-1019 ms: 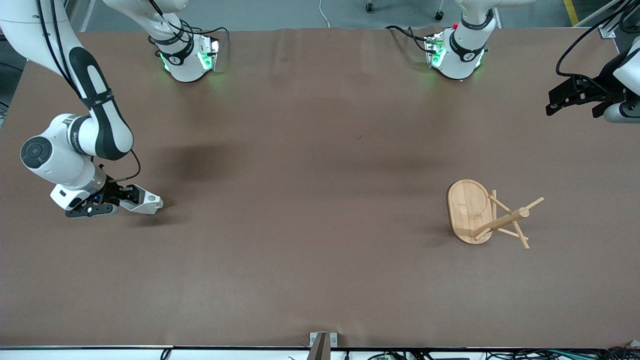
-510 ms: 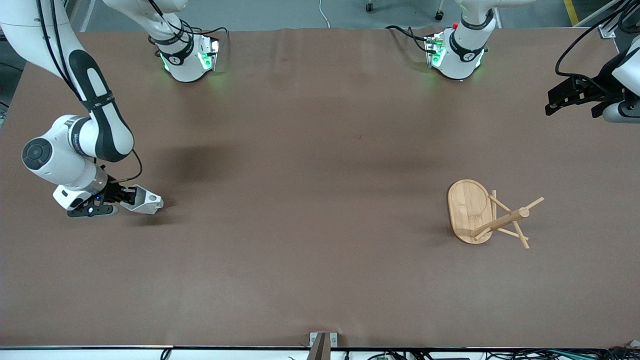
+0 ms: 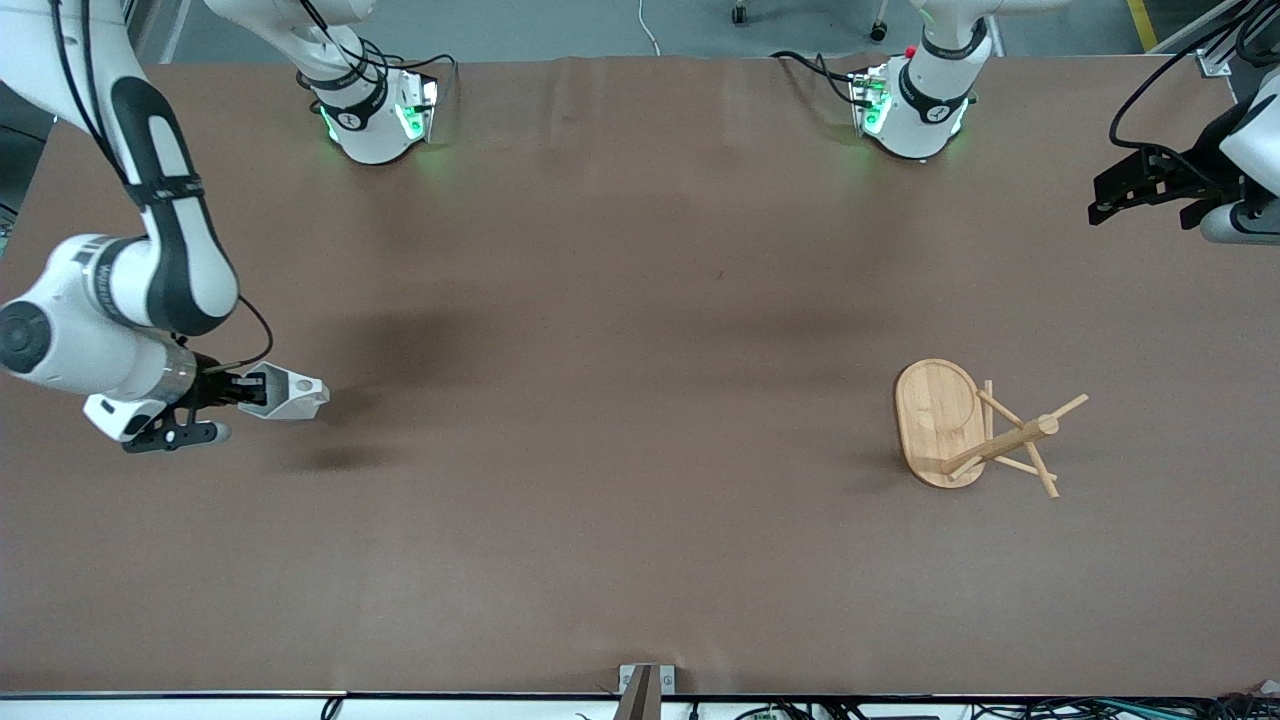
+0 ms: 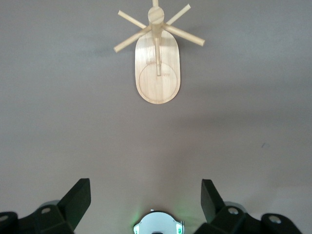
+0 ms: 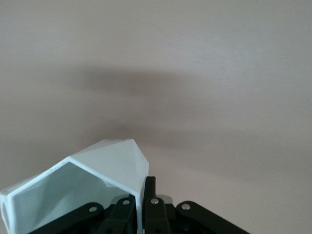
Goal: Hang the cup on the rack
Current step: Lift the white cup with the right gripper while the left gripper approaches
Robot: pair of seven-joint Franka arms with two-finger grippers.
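Above the tabletop [image 3: 600,300] at its own end, the right hand [image 3: 235,392] grips the cup [image 3: 290,393]; the left hand [image 3: 1105,195] waits open.

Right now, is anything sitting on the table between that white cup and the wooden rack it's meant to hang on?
Nothing visible. The right gripper holds the cup above the table at the right arm's end; only bare surface lies between it and the rack.
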